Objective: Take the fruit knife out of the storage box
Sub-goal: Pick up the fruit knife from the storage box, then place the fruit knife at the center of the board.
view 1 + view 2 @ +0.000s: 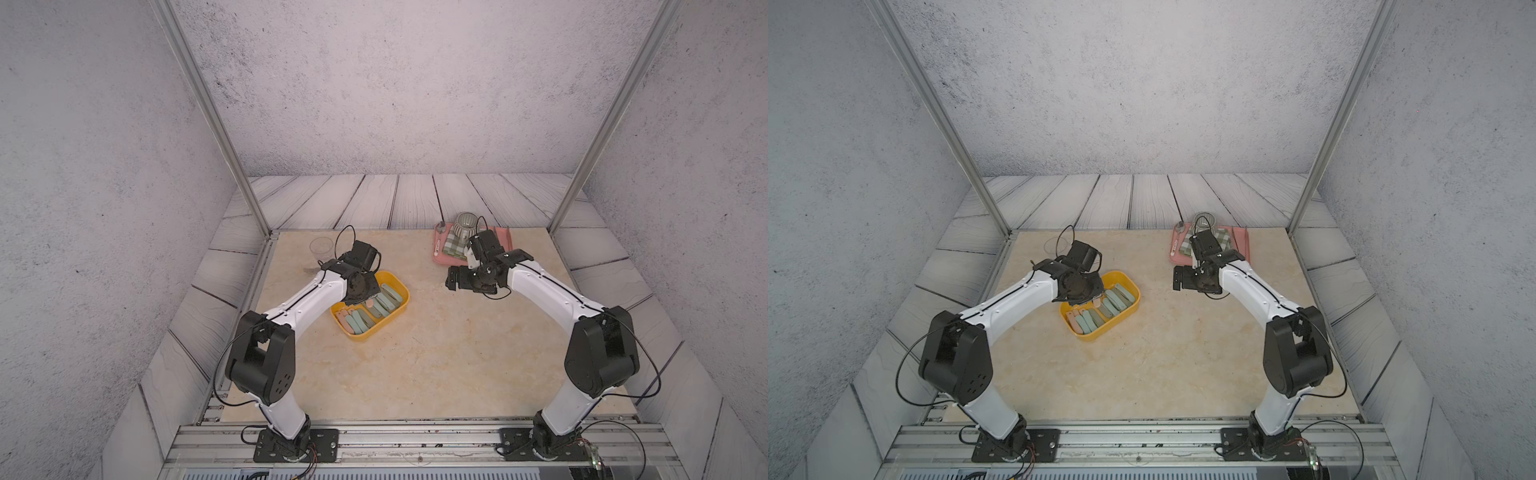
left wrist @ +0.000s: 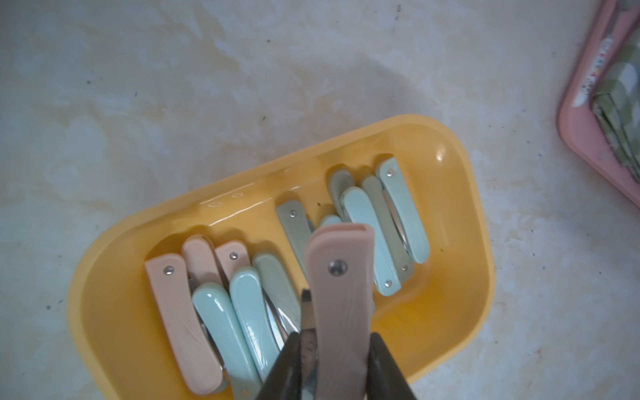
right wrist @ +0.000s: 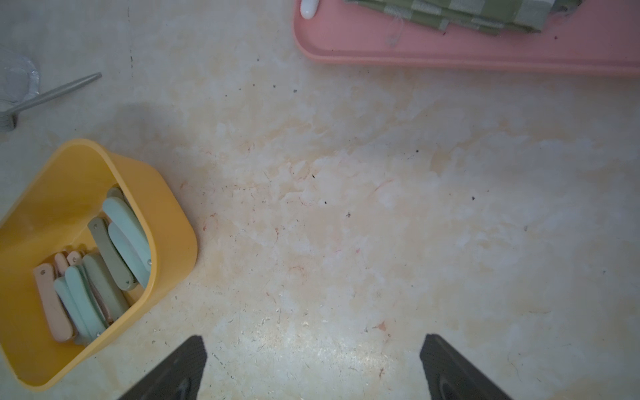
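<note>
2 top views overhead; wrist views close, both show storage box (image 2: 460, 207)

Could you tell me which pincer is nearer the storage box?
Left. The left pincer hangs over the storage box, shut on a pink fruit knife; the right pincer is open over the table, apart from it.
</note>
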Action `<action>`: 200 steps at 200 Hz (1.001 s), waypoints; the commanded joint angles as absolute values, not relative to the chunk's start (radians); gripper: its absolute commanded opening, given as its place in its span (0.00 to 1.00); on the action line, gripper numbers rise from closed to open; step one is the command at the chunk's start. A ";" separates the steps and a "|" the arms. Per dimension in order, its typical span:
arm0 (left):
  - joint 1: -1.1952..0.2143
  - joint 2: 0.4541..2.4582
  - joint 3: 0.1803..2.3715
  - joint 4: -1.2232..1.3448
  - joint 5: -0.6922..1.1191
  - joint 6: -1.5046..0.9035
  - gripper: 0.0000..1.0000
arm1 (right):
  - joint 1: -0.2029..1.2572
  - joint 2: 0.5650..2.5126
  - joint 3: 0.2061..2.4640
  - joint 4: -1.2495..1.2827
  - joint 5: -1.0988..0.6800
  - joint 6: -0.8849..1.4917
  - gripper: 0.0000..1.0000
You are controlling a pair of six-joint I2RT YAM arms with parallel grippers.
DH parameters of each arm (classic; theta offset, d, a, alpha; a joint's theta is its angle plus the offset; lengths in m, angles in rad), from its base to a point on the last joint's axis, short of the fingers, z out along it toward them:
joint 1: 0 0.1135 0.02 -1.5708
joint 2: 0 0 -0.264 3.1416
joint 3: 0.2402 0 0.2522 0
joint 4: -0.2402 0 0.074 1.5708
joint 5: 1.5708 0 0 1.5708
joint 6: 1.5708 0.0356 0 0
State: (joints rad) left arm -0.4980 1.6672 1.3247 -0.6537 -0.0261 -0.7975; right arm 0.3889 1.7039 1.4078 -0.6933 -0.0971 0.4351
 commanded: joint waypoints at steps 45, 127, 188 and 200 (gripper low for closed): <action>-0.692 1.681 1.466 -0.719 -0.030 -0.643 0.18 | 0.392 1.631 1.452 -0.785 0.028 0.460 0.99; -0.793 1.881 1.557 -0.685 0.106 -0.614 0.18 | 0.380 1.483 1.359 -0.818 0.202 0.524 0.99; -0.806 2.011 1.525 -0.640 0.167 -0.658 0.17 | 0.353 1.455 1.315 -0.809 0.174 0.519 0.99; -0.805 2.034 1.527 -0.641 0.154 -0.671 0.17 | 0.354 1.464 1.315 -0.805 0.151 0.516 0.99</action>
